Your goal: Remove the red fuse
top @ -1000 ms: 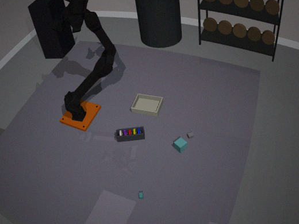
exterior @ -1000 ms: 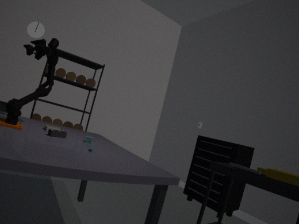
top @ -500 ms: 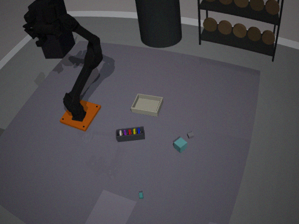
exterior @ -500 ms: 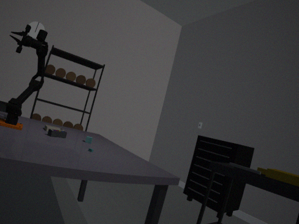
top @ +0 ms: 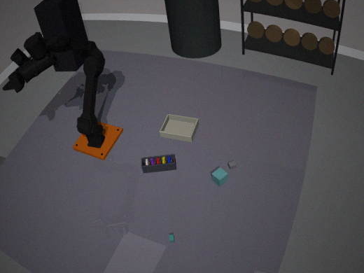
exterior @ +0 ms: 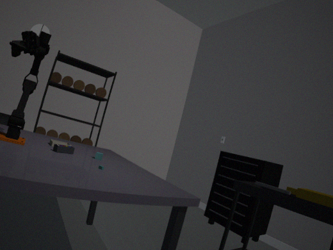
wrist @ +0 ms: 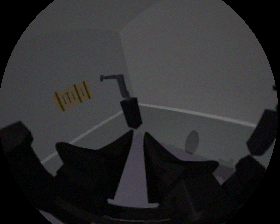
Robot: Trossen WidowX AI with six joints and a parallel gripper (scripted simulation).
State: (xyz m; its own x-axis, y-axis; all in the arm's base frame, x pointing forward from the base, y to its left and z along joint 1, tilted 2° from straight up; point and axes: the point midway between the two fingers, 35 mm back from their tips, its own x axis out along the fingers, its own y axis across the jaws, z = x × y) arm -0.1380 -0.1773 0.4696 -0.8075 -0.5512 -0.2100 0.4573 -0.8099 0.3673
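Note:
The fuse block (top: 159, 166) (exterior: 64, 149) is a dark, narrow block on the table. The red fuse (top: 157, 160) stands in the middle of its row, between the purple fuse (top: 152, 161) and the yellow fuse (top: 163, 159). The white fuse (top: 147, 162) and the blue fuse (top: 169, 159) are at the row's ends. The beige tray (top: 176, 136) holds nothing and lies behind the block. My gripper (top: 10, 85) (wrist: 138, 133) is high at the far left, well away from block and tray. Its fingertips are nearly together, with only a narrow, empty gap.
A teal cube (top: 219, 176) (exterior: 98, 156) and a small grey cube (top: 232, 164) lie right of the block. A small teal block (top: 171, 237) (exterior: 101, 167) lies nearer the front. The orange base plate (top: 112, 141) is left of the tray. A dark box (top: 63, 20) stands behind the arm.

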